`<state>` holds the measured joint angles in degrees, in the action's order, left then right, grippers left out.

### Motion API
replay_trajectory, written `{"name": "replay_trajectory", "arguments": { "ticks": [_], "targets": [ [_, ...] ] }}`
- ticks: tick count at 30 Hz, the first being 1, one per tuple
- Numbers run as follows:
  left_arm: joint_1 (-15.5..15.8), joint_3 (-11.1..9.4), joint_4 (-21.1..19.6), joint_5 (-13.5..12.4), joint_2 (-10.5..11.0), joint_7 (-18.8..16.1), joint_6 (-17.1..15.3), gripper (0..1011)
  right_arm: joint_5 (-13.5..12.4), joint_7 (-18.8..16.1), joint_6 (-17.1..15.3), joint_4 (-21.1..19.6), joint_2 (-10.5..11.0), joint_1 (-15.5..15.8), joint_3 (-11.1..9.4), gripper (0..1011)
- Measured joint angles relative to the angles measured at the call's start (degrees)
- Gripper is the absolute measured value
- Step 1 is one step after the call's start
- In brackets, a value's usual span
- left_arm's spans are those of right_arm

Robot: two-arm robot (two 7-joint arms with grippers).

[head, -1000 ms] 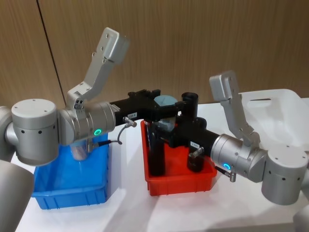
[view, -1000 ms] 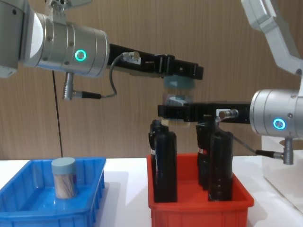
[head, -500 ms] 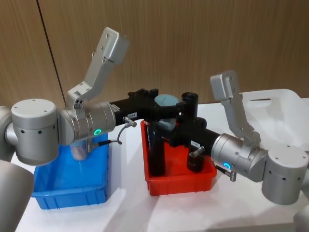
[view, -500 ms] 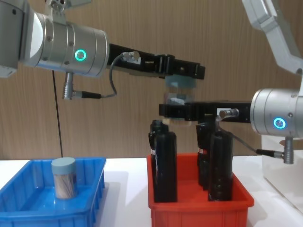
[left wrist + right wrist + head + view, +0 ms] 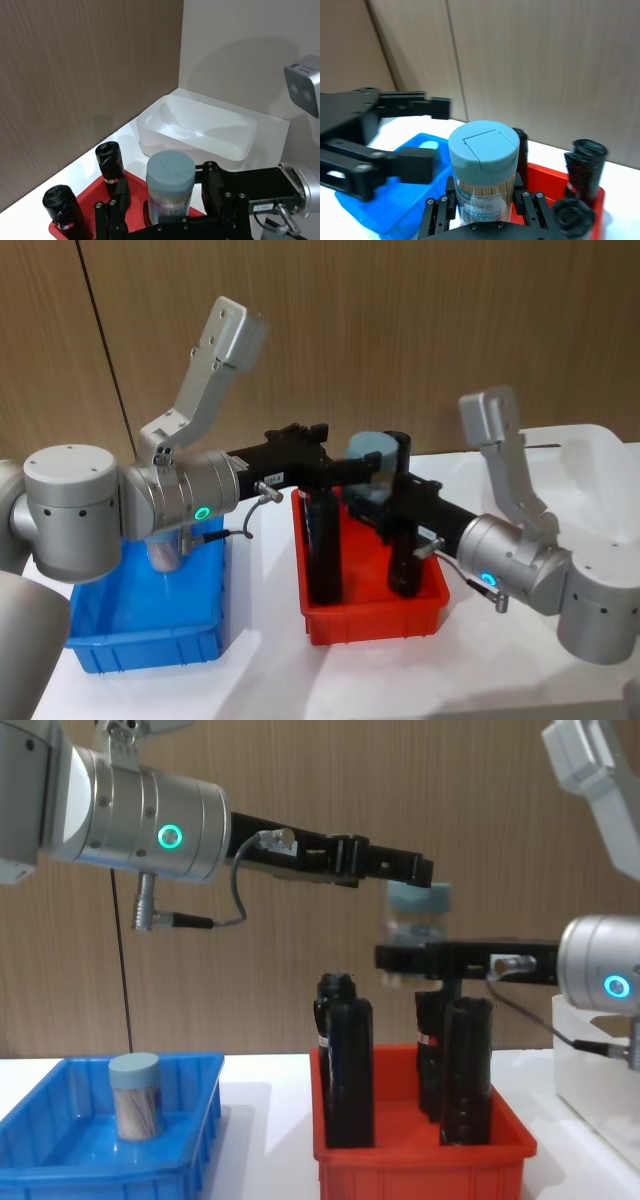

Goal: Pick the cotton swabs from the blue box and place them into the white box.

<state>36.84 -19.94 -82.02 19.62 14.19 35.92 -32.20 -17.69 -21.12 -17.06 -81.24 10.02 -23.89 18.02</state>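
Two cotton swab jars (image 5: 134, 1096), four black bottles (image 5: 346, 1065), three bins (image 5: 420, 1170)

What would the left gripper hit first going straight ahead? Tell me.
Likely the cotton swabs jar, held upright by the right gripper just ahead of the open left gripper, above the red bin; exact depth is unclear.

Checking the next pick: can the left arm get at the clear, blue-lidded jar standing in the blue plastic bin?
Probably yes: the left pincer hangs open and empty over the red plastic bin, and the clear blue-lidded jar stands alone in the blue plastic bin.
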Motion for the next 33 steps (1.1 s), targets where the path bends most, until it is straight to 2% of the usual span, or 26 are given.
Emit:
{"name": "replay_trajectory", "arguments": {
  "ticks": [14,33],
  "targets": [
    [0.0,0.0,0.0,0.0,0.0,0.0,0.0,1004,-0.2,4.7,1.7,2.4,1.7,-0.6,-2.6,623],
    [0.0,0.0,0.0,0.0,0.0,0.0,0.0,1004,1.3,11.2,4.6,5.6,3.8,-2.5,-6.3,623]
  ]
}}
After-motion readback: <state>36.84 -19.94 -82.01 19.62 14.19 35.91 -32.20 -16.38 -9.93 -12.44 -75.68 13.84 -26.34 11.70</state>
